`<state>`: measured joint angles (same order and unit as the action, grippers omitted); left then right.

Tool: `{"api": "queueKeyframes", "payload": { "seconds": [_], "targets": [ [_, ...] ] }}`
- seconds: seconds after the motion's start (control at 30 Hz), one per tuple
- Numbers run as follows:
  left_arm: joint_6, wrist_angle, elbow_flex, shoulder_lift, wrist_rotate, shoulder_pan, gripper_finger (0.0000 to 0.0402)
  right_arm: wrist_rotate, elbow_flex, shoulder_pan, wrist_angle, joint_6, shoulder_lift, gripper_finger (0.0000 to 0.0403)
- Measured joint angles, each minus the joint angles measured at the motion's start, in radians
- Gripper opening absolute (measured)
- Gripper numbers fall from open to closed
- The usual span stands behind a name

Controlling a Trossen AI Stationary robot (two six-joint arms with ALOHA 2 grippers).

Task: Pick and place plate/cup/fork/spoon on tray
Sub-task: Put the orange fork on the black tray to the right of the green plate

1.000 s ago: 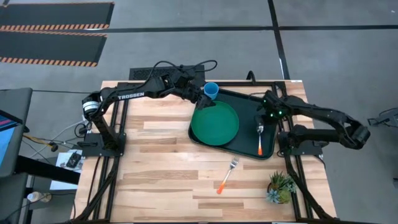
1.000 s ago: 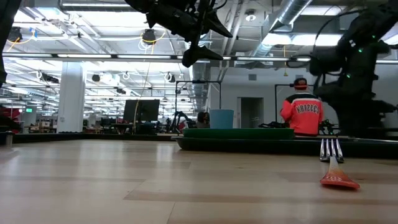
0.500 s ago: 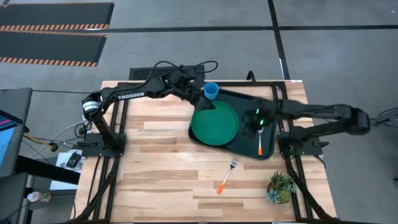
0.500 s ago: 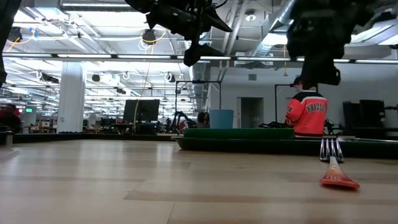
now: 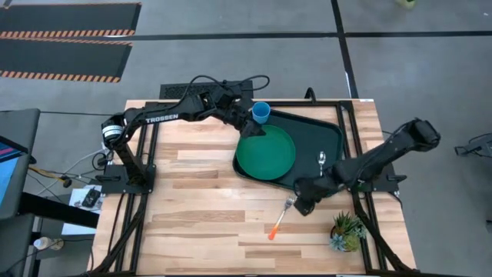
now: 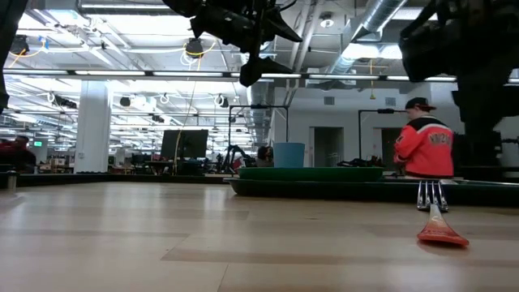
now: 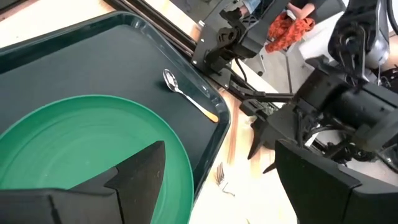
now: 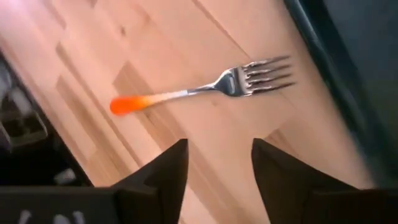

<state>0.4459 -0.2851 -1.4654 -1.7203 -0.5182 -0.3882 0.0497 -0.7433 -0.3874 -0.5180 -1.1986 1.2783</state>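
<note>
**Fork lies on the table beside the tray, right gripper above it**

The fork lies flat on the wooden table, just off the tray's near edge. Its long axis runs diagonally: the silver tines point toward the tray, the orange handle points away from it.

The tray holds three things. The green plate fills the side toward the left arm. The blue cup stands upright at the tray's far corner, just beside the plate. The spoon lies on the tray floor on the other side of the plate, bowl toward the tray's far edge.

The right gripper hangs just off the tray's near edge, over the tine end of the fork, fingers parted and holding nothing. The left gripper waits above the plate near the cup, fingers spread and empty.

A small potted plant sits on the table beyond the tray's near corner.
</note>
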Motion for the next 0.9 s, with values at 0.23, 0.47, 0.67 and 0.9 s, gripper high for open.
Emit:
{"api": "queueKeyframes", "payload": {
  "seconds": [0.23,0.47,0.67,0.9],
  "targets": [
    [-0.016,-0.021,0.000,0.000,0.000,0.000,0.0284,-0.120,0.001,-0.075,0.032,-0.326,0.097,0.0227],
    [-0.024,-0.027,0.000,0.000,-0.001,0.000,0.0284,-0.190,0.000,-0.062,0.065,-0.384,0.209,0.0221],
    [-0.046,-0.050,0.000,0.000,0.000,0.000,0.0284,-0.190,0.001,-0.033,0.112,-0.364,0.284,0.0220],
    [-0.050,-0.061,0.000,0.000,0.000,0.000,0.0284,-0.184,0.000,-0.005,0.144,-0.315,0.298,0.0218]
  ]
}}
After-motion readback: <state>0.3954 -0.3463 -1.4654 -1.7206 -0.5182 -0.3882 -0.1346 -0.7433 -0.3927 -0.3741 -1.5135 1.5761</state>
